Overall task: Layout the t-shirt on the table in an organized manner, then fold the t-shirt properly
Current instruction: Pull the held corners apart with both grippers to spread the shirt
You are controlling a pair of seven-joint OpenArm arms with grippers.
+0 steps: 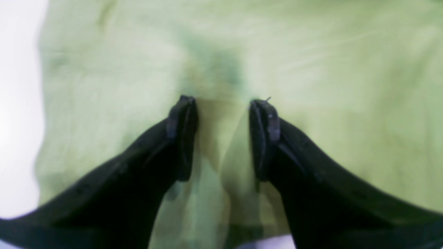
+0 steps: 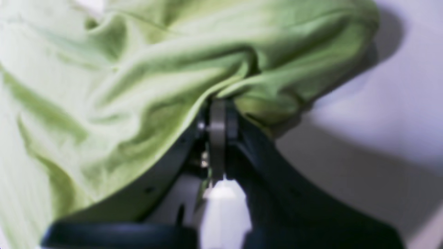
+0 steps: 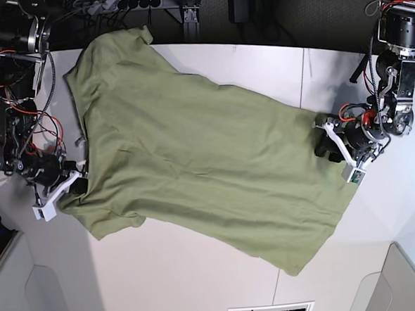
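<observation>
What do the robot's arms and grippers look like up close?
Both arms are black metal, with loose red and black cables along them and white plastic pieces near the wrists. The left gripper has two curved black fingers with flat dark pads. The right gripper is black too, with a grey part between its fingers.

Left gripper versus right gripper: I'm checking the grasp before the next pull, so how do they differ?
The left gripper has its jaws apart, above the t-shirt; the right gripper is shut on a bunched fold of it. In the base view, the left gripper sits at the shirt's right edge, the right gripper at its left edge. Both are black.
</observation>
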